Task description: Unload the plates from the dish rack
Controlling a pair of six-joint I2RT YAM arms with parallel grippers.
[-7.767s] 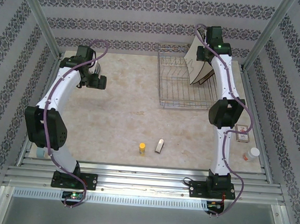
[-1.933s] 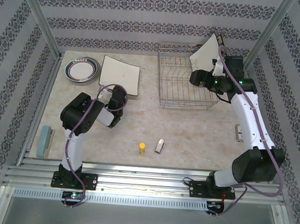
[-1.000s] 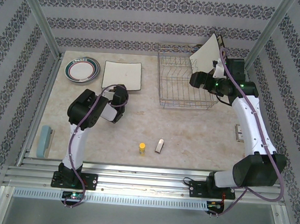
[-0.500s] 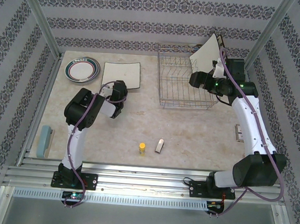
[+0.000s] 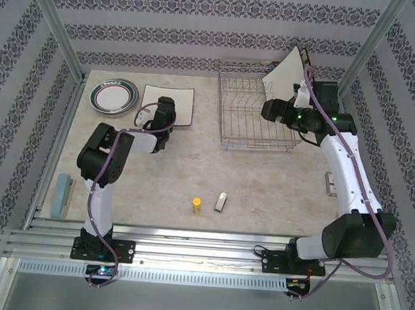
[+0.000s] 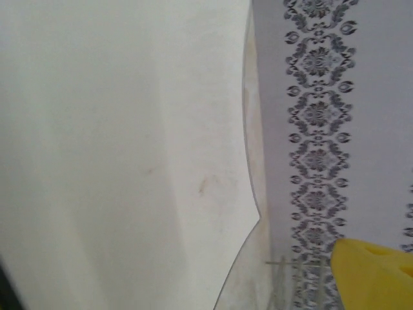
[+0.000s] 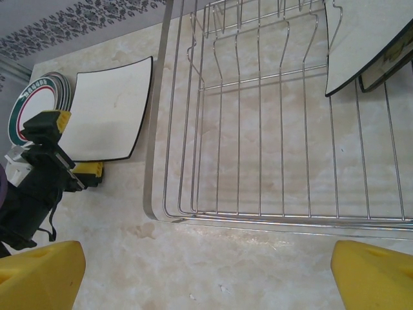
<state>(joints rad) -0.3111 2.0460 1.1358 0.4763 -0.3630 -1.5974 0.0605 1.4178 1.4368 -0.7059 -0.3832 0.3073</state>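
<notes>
Left gripper (image 7: 66, 146) is at the near edge of the square plate (image 5: 170, 103), fingers spread wide, nothing held. That plate lies flat on the table (image 5: 155, 180), white side up, at the far left. Just to its left is the round plate (image 5: 114, 95) with teal and red rings, also flat on the table. On the far right, the dish rack (image 5: 257, 119) has 2 leaning plates (image 5: 286, 69) propped in its far right corner. Right gripper (image 7: 206, 278) hovers over the right side of the rack, jaws fully apart and empty. Near the front edge of the table stands a small yellow thing (image 5: 197, 205)
</notes>
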